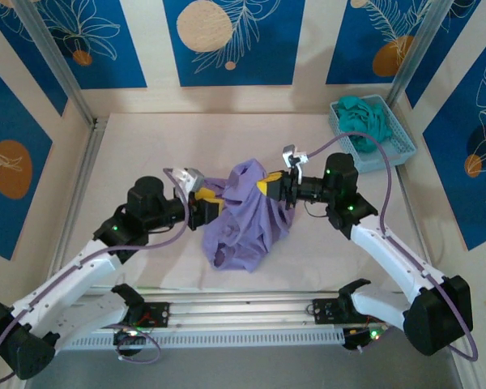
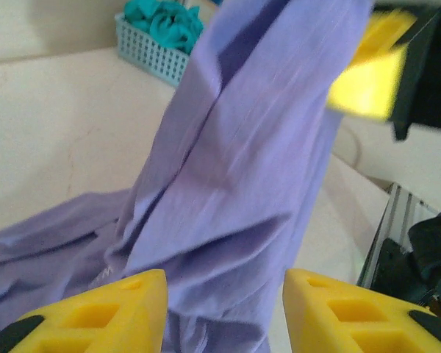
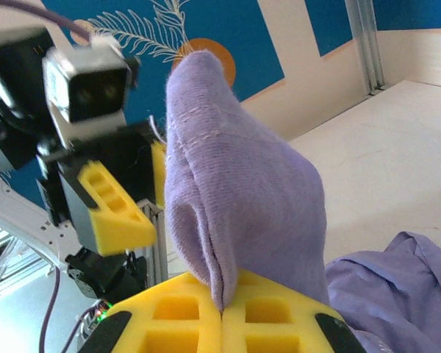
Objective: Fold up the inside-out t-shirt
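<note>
The inside-out t-shirt [image 1: 245,217] is a lavender bunch in the middle of the table, lifted into a peak at its top. My right gripper [image 1: 272,187] is shut on that peak. In the right wrist view a fold of the shirt [image 3: 242,198] stands up out of the closed yellow jaws of the right gripper [image 3: 222,312]. My left gripper [image 1: 207,207] sits at the shirt's left side. In the left wrist view the left gripper [image 2: 224,312] is open, and the hanging cloth [image 2: 242,184] drapes between its fingers without being pinched.
A light blue basket [image 1: 397,144] holding a teal-green garment [image 1: 364,121] stands at the back right corner; the basket [image 2: 151,59] also shows in the left wrist view. Metal frame posts and walls border the table. The two grippers are close together over the shirt.
</note>
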You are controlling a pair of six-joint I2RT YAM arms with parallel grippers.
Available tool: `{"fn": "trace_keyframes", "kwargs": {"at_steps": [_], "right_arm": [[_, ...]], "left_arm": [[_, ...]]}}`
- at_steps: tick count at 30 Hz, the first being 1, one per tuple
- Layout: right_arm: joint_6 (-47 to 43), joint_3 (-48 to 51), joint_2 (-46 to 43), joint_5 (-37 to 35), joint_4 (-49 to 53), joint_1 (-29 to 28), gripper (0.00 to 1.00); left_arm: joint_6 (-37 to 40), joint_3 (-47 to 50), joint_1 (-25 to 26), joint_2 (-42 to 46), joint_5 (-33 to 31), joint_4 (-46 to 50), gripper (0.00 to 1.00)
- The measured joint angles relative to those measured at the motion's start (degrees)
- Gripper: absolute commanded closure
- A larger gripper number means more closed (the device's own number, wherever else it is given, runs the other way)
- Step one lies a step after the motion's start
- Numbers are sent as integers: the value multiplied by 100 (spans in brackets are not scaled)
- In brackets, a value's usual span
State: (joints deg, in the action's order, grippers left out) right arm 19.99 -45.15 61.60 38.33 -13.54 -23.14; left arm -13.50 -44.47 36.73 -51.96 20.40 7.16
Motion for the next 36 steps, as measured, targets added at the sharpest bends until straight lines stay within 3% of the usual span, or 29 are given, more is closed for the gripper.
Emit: {"fn": "trace_keyframes", "kwargs": {"at_steps": [7,17,31,36], "right_arm": [[83,0,0,85,-59,35,100],[83,0,0,116,-52,57,100],[83,0,2,142,-50,74,100],[83,0,9,162,-48,76,100]], "left_arm": [[238,339,-330,-531,96,-549,47],[334,354,-935,-1589,1235,-1650,38],[1071,-199,-957,-2524,1952,-1694,35],[1134,-361,-957,-2704,2074,-1714,39]]}}
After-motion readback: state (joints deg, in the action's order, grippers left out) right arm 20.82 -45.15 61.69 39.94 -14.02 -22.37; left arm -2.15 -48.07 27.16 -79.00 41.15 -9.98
